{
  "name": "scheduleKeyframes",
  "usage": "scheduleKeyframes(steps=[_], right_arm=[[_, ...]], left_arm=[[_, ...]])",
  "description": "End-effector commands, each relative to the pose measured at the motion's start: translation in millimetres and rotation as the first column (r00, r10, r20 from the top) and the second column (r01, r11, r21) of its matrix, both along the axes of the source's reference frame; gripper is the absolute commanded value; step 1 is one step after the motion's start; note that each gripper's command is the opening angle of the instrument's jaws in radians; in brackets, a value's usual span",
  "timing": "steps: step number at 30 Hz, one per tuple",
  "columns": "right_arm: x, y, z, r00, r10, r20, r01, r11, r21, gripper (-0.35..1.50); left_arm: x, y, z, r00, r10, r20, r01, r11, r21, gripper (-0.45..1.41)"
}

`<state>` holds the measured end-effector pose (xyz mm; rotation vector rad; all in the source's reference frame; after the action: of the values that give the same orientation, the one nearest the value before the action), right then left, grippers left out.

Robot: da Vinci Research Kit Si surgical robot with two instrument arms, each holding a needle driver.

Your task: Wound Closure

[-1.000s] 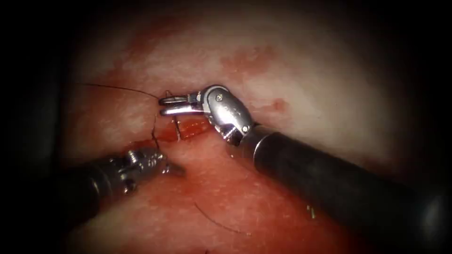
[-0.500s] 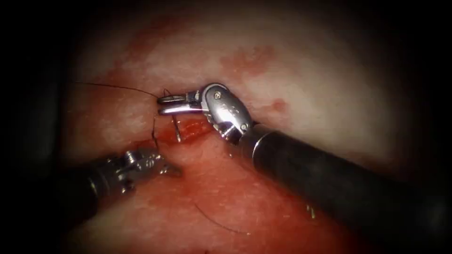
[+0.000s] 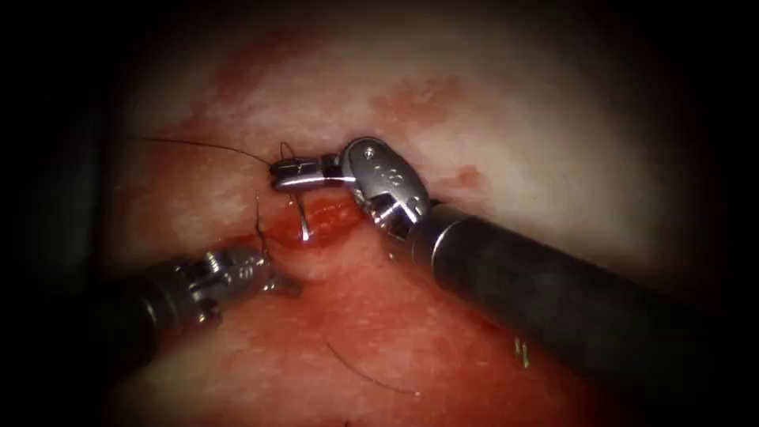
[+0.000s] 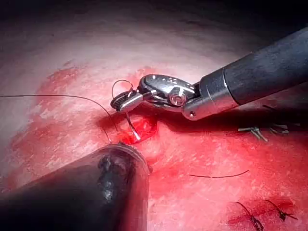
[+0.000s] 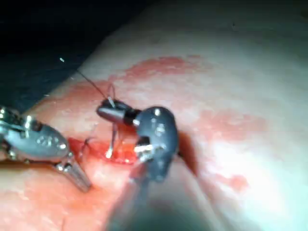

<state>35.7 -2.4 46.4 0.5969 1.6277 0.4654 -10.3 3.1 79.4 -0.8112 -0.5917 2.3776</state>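
The right tool (image 3: 283,173) has closed its jaws on the needle (image 3: 302,220) near its top end, the point hanging into the cut (image 3: 316,225); a second ago they gaped slightly. The left tool (image 3: 278,281), jaws shut on nothing, rests on the tissue (image 3: 506,126) below the cut, thread (image 3: 198,147) trailing left.

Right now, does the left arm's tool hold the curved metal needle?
No: the right arm's tool grips the curved metal needle near its upper end, its tip over the cut; the left arm's tool is apart.

Two hands are counted: the right hand (image 3: 286,174) and the left hand (image 3: 278,281). One needle (image 3: 303,217), two cuts (image 3: 316,221) in one tissue (image 3: 553,158) and one thread (image 3: 198,147) are seen; one loose thread piece (image 3: 368,375) is counted
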Motion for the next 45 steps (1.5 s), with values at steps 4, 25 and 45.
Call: scheduleKeyframes(steps=[4,25,45], right_arm=[[1.2,0.4,0.2,1.000,0.005,0.004,-0.005,1.000,0.020,-0.35],[2.0,-0.1,-0.1,0.998,-0.007,0.060,-0.009,0.967,0.256,-0.35],[2.0,-3.2,-0.6,0.989,-0.134,0.060,0.068,0.779,0.623,-0.35]], left_arm=[[-0.8,0.0,0.9,1.000,-0.001,0.000,0.001,1.000,-0.002,-0.45],[-1.5,0.0,1.3,1.000,-0.009,-0.002,0.009,1.000,0.001,-0.45],[-0.2,0.6,1.5,1.000,-0.011,0.004,0.011,1.000,0.017,-0.45]])
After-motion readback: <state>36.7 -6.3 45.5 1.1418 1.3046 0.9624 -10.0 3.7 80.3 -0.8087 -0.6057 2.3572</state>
